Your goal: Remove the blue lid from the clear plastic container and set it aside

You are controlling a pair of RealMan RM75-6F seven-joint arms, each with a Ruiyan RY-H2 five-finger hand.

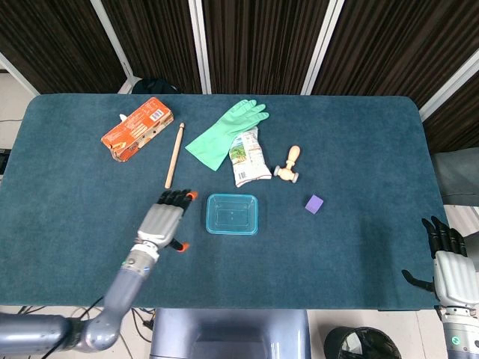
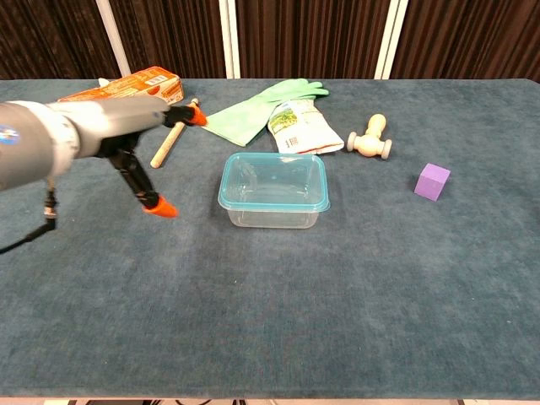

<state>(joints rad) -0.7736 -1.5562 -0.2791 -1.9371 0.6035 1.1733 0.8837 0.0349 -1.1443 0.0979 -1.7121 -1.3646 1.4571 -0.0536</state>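
Observation:
The clear plastic container (image 1: 232, 215) (image 2: 274, 207) sits mid-table with its blue lid (image 1: 232, 212) (image 2: 273, 183) on top. My left hand (image 1: 165, 221) (image 2: 139, 139) hovers just left of the container, fingers spread, orange tips showing, holding nothing. It does not touch the lid. My right hand (image 1: 447, 263) rests off the table's front right corner, fingers apart and empty; the chest view does not show it.
Behind the container lie a green rubber glove (image 1: 226, 133) (image 2: 256, 108), a snack packet (image 1: 247, 156) (image 2: 301, 126), a wooden roller (image 1: 288, 164) (image 2: 370, 139) and a wooden stick (image 1: 174, 155). An orange box (image 1: 137, 128) is back left; a purple cube (image 1: 314, 204) (image 2: 432, 181) lies right.

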